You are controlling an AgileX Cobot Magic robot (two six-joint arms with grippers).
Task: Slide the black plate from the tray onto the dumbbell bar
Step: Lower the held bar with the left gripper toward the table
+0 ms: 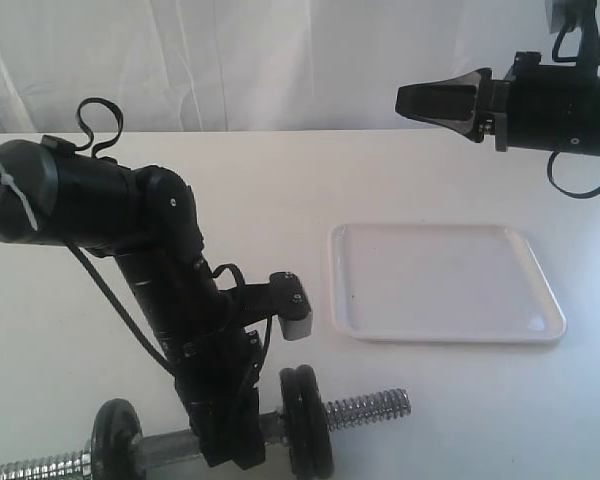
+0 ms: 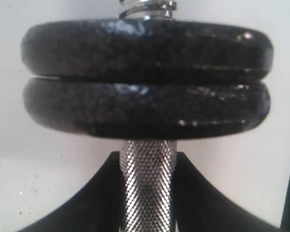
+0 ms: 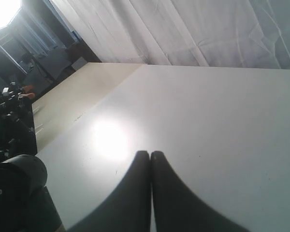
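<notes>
Now pebbly black plate (image 2: 145,48) abuts twin (image 2: 145,108) on dumbbell bar (image 1: 370,408); left gripper (image 2: 148,159) pinches bar; right gripper (image 3: 151,154) closed.

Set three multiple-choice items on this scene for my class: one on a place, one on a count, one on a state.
1. The left gripper is: A around the dumbbell bar; B raised in the air; C out of sight.
2. Touching black plates beside it: A one; B two; C four.
3. The right gripper is: A open; B shut; C holding a plate.
Key: A, its fingers flank the knurled grip; B, two discs sit pressed together; B, its fingers meet, empty.
</notes>
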